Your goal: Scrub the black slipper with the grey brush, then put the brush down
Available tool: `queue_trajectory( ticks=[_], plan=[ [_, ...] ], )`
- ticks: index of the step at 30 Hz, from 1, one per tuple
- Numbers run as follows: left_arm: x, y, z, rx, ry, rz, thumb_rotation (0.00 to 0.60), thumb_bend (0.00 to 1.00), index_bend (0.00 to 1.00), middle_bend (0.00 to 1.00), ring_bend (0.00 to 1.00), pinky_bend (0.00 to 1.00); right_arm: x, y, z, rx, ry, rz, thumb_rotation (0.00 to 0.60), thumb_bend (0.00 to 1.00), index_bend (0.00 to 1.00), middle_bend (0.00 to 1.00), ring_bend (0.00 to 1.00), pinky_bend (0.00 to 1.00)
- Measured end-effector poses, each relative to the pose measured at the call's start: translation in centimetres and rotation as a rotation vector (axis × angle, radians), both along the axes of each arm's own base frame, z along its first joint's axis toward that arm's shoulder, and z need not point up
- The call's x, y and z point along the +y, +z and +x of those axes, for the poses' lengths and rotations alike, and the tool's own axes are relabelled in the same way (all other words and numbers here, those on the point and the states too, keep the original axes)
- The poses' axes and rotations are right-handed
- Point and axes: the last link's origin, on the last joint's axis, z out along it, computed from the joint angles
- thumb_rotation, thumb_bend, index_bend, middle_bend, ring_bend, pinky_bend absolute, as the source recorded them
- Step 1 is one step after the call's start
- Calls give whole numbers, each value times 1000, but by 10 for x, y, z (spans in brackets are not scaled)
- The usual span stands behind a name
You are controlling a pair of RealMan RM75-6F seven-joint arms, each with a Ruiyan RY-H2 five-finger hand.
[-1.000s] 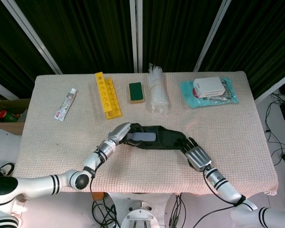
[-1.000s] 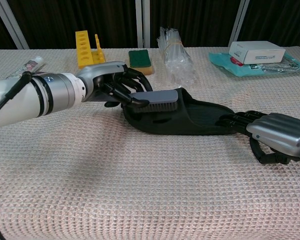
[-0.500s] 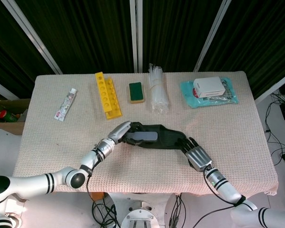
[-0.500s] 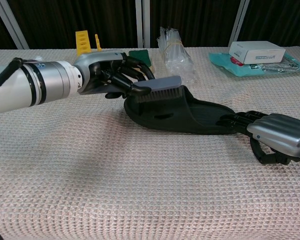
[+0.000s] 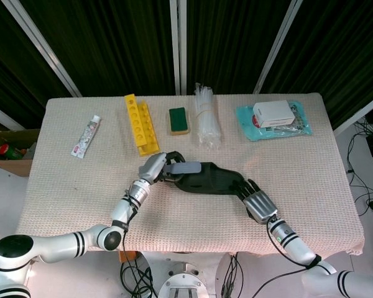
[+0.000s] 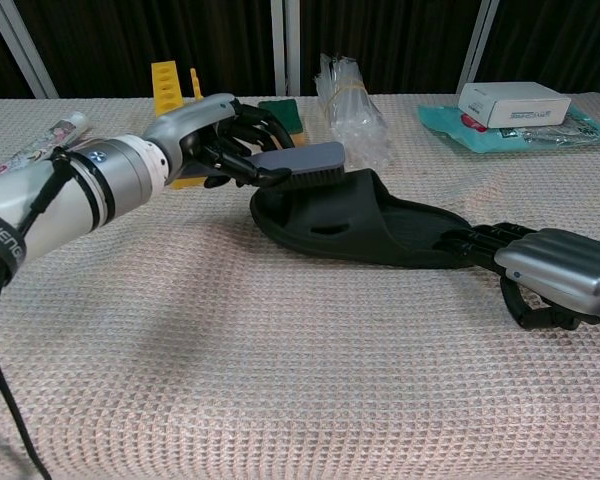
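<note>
Slipper flat on worktop; brush raised.
Black moulded rubber slipper [image 6: 365, 228] lies sole-down, toe end left. Grey rectangular plastic brush [image 6: 302, 160], bristles down, sits clear above its toe end.

Beige waffle-cloth table [image 5: 74, 186] w/ dark slatted wall [image 5: 112, 43] behind

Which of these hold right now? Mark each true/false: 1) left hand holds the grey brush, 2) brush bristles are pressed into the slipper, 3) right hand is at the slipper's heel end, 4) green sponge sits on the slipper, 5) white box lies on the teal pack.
1) True: the left hand grips the grey brush.
2) False: in the chest view the brush is lifted clear above the black slipper.
3) True: the right hand has its fingers on that end of the slipper.
4) False: the green sponge lies on the table, behind the slipper.
5) True: the white box rests on the teal pack.
</note>
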Motion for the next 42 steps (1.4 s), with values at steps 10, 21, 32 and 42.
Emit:
queue_trajectory(
  ticks=[10,21,32,42],
  plan=[
    [-11,-10,0,95,-78,6,600,556,922,937,875,958,-1,1,0,-5,-2,1,594,1000,0,0,0,0],
    [-30,-3,0,101,-99,-222,600,556,951,960,898,977,0,0,-2,-4,-8,0,594,1000,0,0,0,0],
    [-23,34,-9,20,-50,-165,600,552,932,946,886,967,-1,3,3,-28,8,-22,592,998,0,0,0,0],
    [-21,72,-80,86,14,77,600,550,924,938,880,961,-5,23,18,-204,87,-170,485,658,0,0,0,0]
  ],
)
